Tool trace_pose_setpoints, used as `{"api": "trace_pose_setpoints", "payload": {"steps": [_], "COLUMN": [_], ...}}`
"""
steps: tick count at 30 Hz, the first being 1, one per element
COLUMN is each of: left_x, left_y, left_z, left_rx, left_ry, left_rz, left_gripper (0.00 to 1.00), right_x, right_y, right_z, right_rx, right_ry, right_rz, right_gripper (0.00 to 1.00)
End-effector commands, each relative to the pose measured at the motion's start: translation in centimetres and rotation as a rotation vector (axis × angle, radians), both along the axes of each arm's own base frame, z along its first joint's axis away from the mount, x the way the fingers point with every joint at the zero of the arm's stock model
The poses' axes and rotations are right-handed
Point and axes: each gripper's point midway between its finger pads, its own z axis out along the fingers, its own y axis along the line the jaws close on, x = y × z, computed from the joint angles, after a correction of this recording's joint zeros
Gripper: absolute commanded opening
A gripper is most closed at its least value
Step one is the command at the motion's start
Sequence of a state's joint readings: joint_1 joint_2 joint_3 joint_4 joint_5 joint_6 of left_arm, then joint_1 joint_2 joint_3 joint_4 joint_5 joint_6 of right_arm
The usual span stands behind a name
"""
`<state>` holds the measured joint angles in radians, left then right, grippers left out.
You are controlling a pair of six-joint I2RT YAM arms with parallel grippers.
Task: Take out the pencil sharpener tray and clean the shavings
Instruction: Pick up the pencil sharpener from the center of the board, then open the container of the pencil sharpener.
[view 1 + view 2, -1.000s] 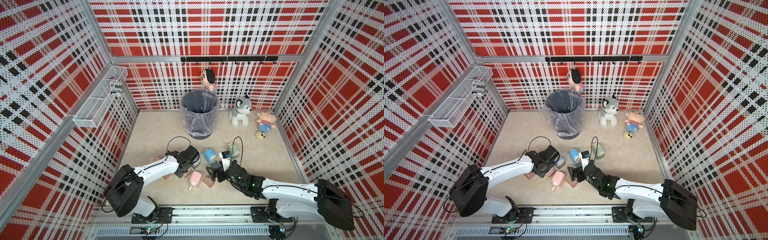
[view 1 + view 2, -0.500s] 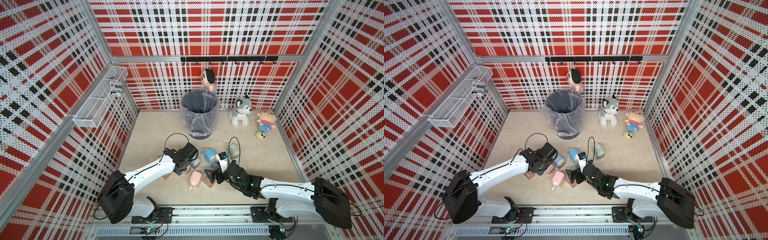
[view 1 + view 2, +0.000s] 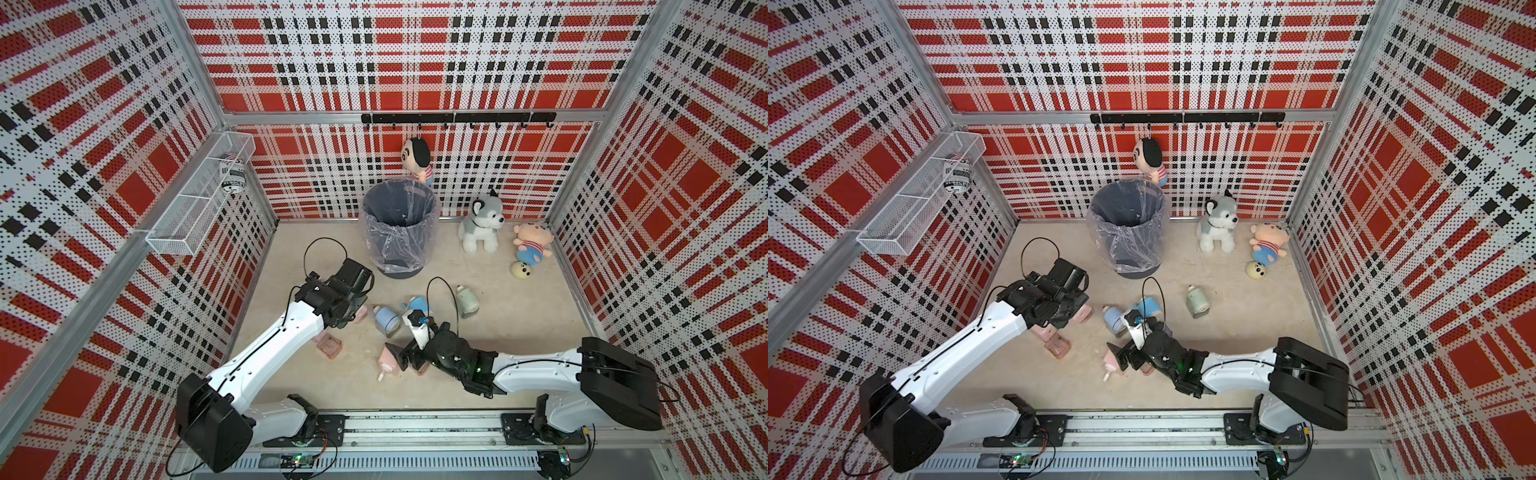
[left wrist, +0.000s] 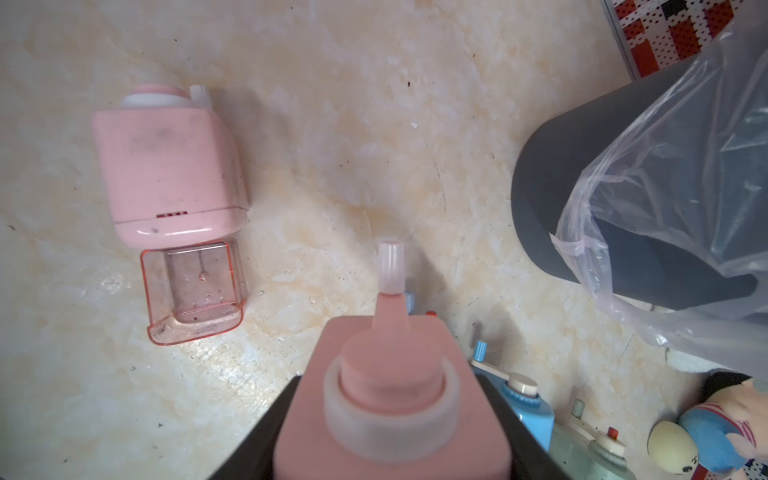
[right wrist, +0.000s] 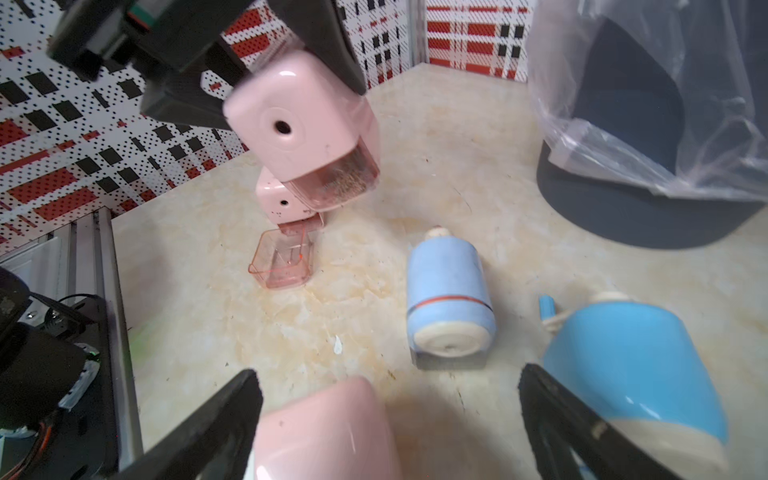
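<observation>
My left gripper [image 3: 354,316] [image 4: 390,419] is shut on a pink pencil sharpener [image 5: 301,133] [image 3: 1082,312], held above the floor. Its tray [image 5: 338,183] sits in the body with brown shavings inside. Beneath it a second pink sharpener [image 4: 170,162] lies on the floor, with a clear red tray [image 4: 193,286] [image 3: 329,345] [image 3: 1058,345] pulled out in front of it. My right gripper [image 5: 388,374] [image 3: 409,358] is open over a third pink sharpener [image 5: 328,432] [image 3: 388,362] near the front.
A grey trash bin [image 3: 399,228] [image 3: 1127,226] lined with a clear bag stands behind the left gripper. Two blue sharpeners [image 3: 386,322] [image 3: 419,305] and a green one [image 3: 467,301] lie mid-floor. Plush toys [image 3: 482,222] sit at the back right.
My left arm has risen and drawn slightly left with the pink sharpener, uncovering the clear red tray on the floor. The right gripper has shifted only slightly.
</observation>
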<state>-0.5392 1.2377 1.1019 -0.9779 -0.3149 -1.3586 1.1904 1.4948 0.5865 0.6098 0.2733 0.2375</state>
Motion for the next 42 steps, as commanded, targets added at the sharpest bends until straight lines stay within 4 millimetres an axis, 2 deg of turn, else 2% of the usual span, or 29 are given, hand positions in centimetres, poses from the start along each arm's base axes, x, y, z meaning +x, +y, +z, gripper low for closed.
{"api": "trace_pose_setpoints", "payload": {"steps": [1, 11, 15, 19, 26, 36, 42], "left_x": [-0.5, -1.3, -1.5, -1.5, -1.4, -1.3, -1.4], "left_y": [0.9, 3.4, 3.9, 4.1, 4.3, 4.2, 4.1], "left_z": [1.5, 3.2, 3.1, 3.1, 3.0, 2.6, 2.4], "left_rx": [0.005, -0.014, -0.022, -0.027, -0.033, -0.040, -0.045], "left_ry": [-0.011, -0.051, -0.049, -0.047, -0.047, -0.040, -0.038], "left_rz": [-0.036, -0.009, -0.005, -0.006, -0.004, -0.007, -0.004], "left_gripper": [0.28, 0.28, 0.28, 0.28, 0.28, 0.28, 0.27], "right_x": [0.5, 1.7, 2.2, 2.5, 3.1, 3.8, 3.8], "right_y": [2.3, 7.8, 9.7, 11.0, 12.4, 12.8, 13.1], "right_z": [2.4, 2.9, 2.6, 2.6, 2.2, 2.3, 2.6], "right_rx": [0.002, -0.016, -0.036, -0.048, -0.086, -0.092, -0.080], "right_ry": [-0.183, -0.311, -0.317, -0.336, -0.350, -0.381, -0.392], "right_rz": [0.011, 0.042, 0.054, 0.056, 0.033, -0.026, -0.037], "right_gripper": [1.00, 1.00, 0.92, 0.89, 0.86, 0.72, 0.72]}}
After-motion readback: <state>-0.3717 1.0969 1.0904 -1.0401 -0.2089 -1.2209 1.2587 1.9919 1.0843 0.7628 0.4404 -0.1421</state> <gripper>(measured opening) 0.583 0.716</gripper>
